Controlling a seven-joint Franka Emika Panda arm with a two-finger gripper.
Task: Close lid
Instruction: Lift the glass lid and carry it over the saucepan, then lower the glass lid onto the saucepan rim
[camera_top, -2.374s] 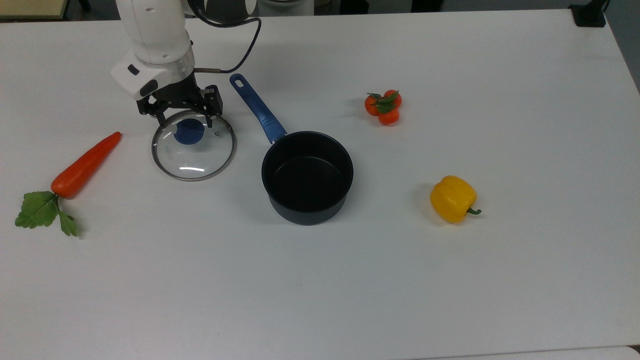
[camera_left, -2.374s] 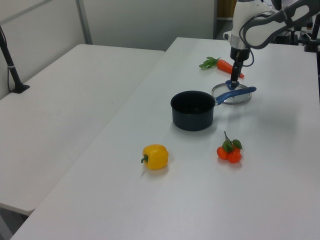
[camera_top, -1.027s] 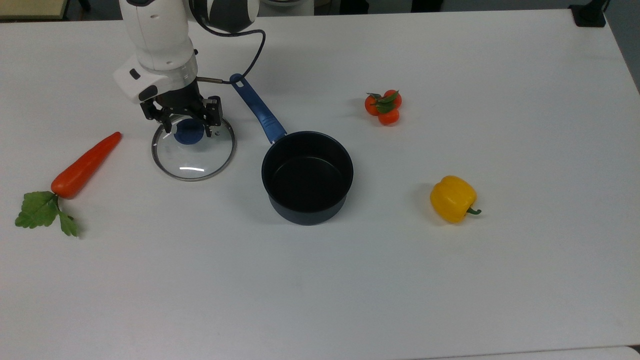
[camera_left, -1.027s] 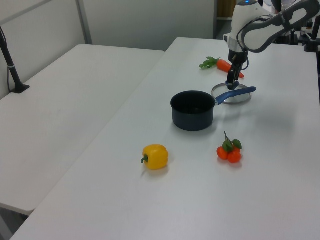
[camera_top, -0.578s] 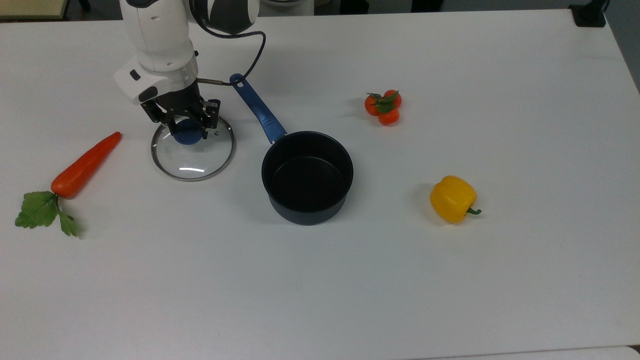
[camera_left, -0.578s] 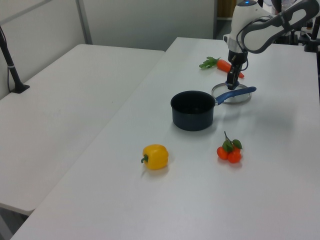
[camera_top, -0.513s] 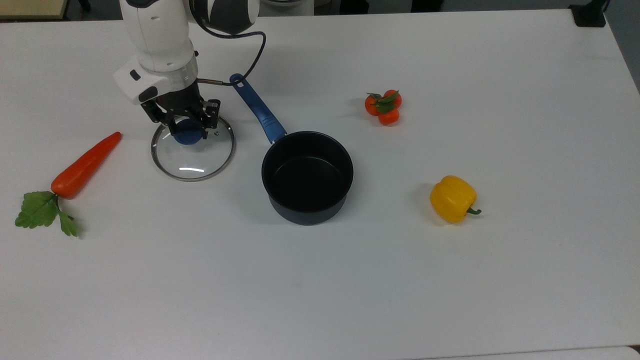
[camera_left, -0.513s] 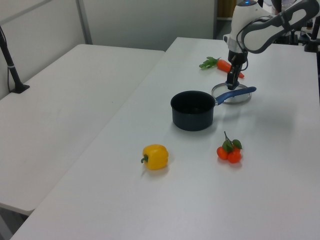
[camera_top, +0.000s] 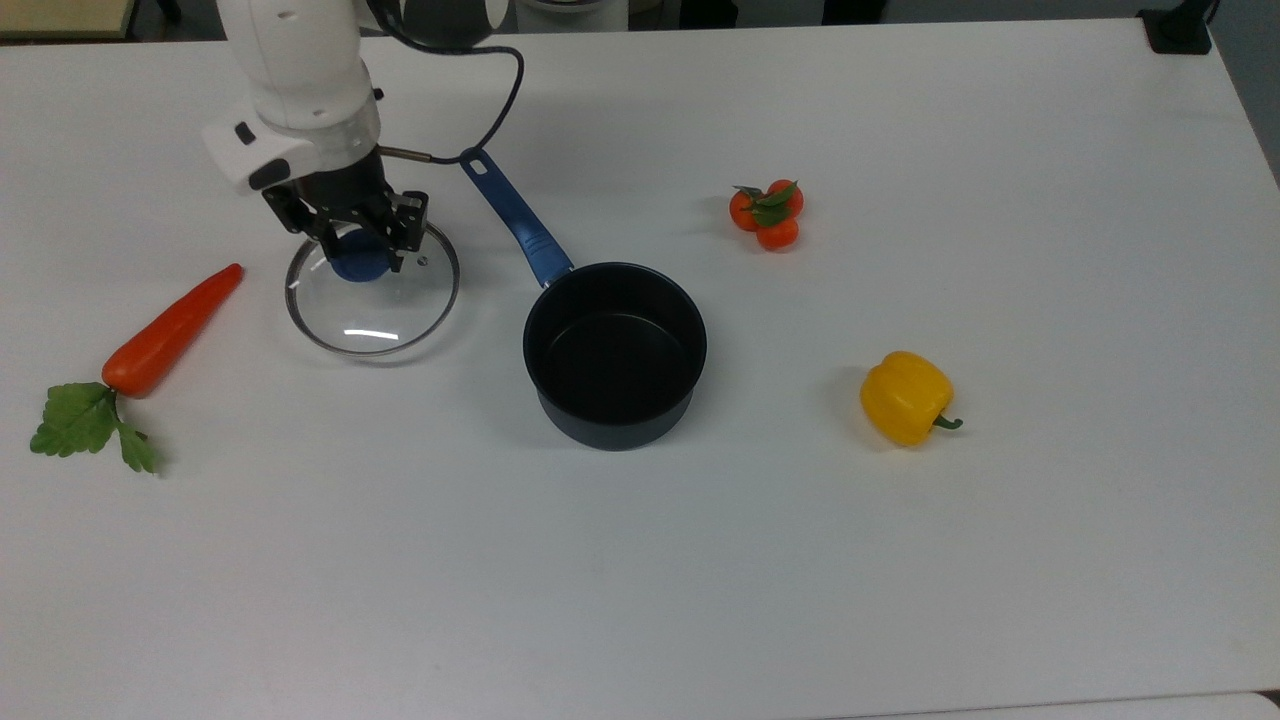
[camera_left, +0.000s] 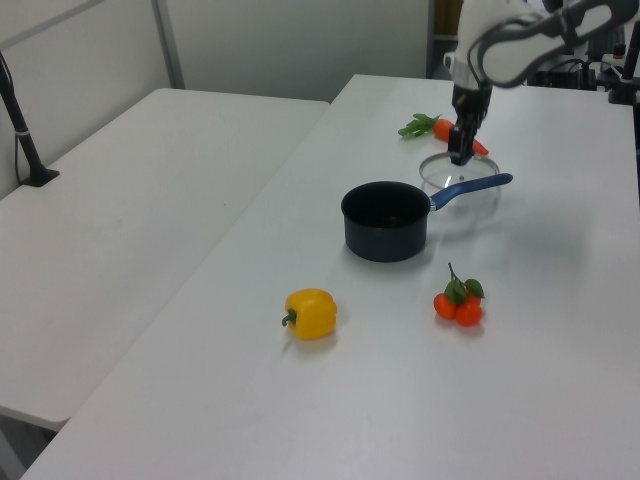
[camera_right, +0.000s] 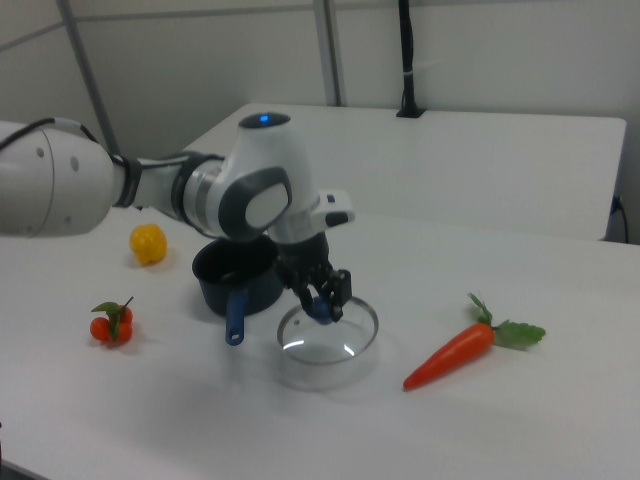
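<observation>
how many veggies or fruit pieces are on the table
3: carrot at the top view's left, tomato cluster beyond the saucepan, yellow pepper at the top view's right.

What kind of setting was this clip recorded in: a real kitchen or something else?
Most likely a robotics lab, not a kitchen: a bare white table holds a saucepan, a carrot and a yellow pepper laid out as props, the arm's hand grips a glass lid, and plain partition walls stand behind.

White rounded arm (camera_top: 300, 70), black hand (camera_top: 358, 245), black cable (camera_top: 497, 100).
</observation>
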